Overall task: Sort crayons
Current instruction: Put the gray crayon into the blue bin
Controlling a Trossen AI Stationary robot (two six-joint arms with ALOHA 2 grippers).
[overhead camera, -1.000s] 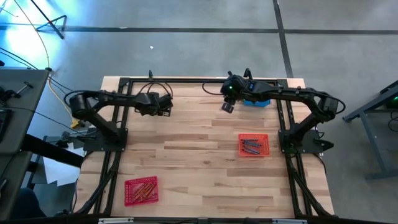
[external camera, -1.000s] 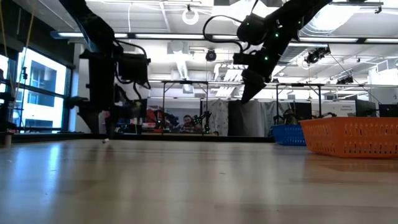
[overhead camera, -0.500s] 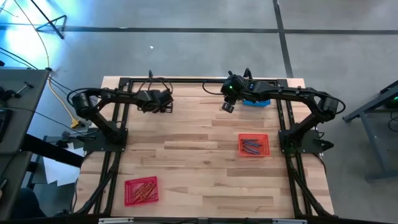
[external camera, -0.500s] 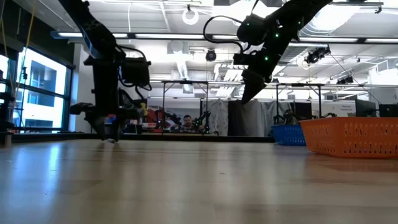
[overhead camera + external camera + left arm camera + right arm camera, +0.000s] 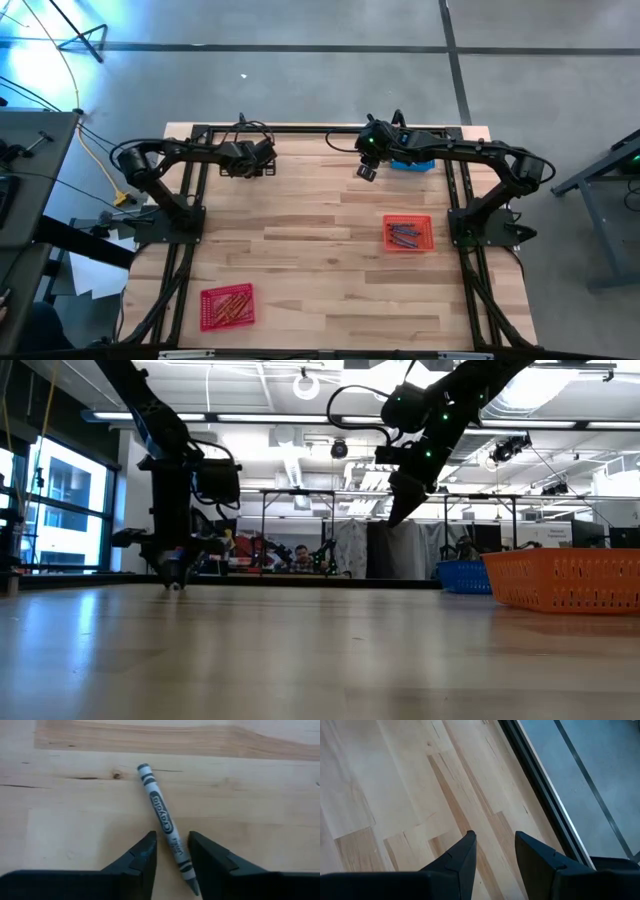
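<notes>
Crayon [image 5: 164, 822], grey, lies flat on table [image 5: 260, 805], its tip between the fingers of left pincer [image 5: 172, 851], which straddles it part-open, gripping nothing yet; right pincer [image 5: 493, 851] hangs open, empty.

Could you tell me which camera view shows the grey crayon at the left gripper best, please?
The left wrist view: the grey crayon lies on the table, one end between the left gripper fingers. In the high and low views it cannot be made out; the right wrist view misses it.

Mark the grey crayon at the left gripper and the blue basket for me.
grey crayon [image 5: 162, 820], left wrist view, middle of its paper label.
left gripper [image 5: 172, 857], left wrist view, between its fingers.
blue basket [image 5: 462, 576], low view, front wall.
</notes>
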